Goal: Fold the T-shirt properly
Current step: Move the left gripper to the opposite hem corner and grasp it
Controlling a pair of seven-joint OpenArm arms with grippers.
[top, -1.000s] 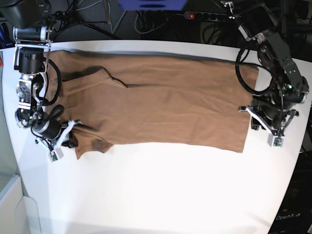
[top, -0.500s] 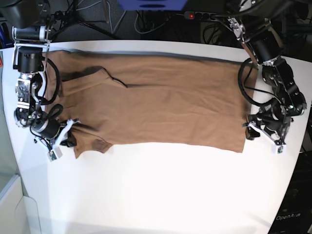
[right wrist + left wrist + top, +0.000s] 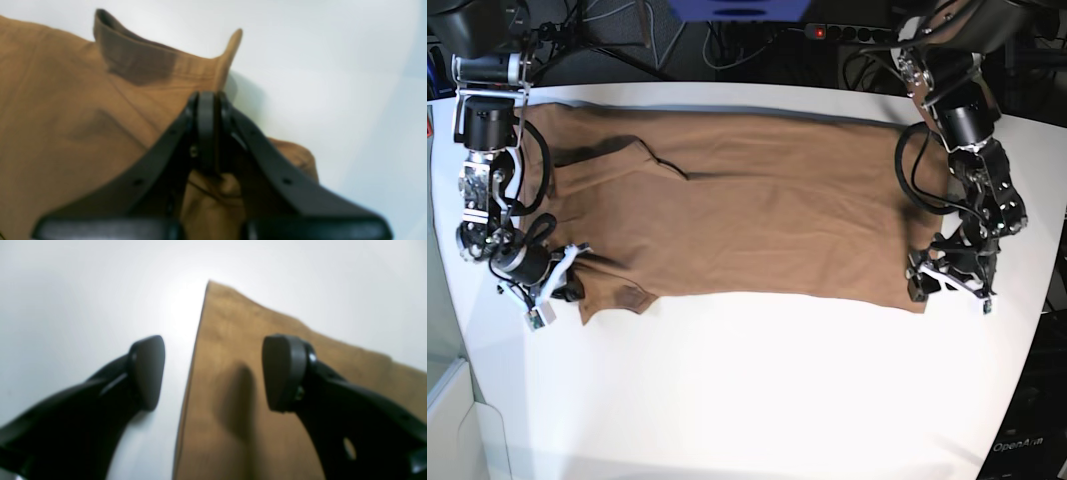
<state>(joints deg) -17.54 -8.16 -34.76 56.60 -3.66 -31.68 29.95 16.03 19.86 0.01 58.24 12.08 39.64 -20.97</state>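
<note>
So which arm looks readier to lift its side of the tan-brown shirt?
Probably the right: its gripper is already shut on the tan-brown cotton T-shirt, while the left gripper hangs open astride the hem.

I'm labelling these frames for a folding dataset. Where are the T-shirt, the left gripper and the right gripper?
T-shirt (image 3: 757, 210): base view, on the flat middle of the cloth.
Left gripper (image 3: 213, 373): left wrist view, midway between its open fingertips.
Right gripper (image 3: 207, 133): right wrist view, at its fingertips closed on the cloth.

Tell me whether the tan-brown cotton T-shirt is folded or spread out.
Partly folded. The tan-brown cotton T-shirt lies flat as a long band across the white table, its lower side uneven; a sleeve sticks out there.
</note>
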